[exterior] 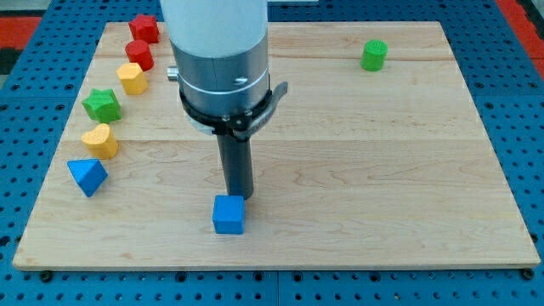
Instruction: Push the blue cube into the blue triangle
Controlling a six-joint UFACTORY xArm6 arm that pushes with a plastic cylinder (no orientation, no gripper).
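Note:
The blue cube [229, 214] sits near the view's bottom, a little left of centre. The blue triangle [87, 176] lies at the board's left edge, well apart from the cube. My tip [240, 197] is just above and slightly right of the cube, touching or nearly touching its upper right edge. The rod hangs from the large white and grey arm body at the view's top.
A wooden board [382, 170] lies on a blue pegboard. Along the left side stand a red star-like block [144, 28], a red cylinder [139, 55], a yellow block [132, 78], a green star-like block [102, 105] and a yellow heart-like block [100, 140]. A green cylinder [373, 55] stands at the upper right.

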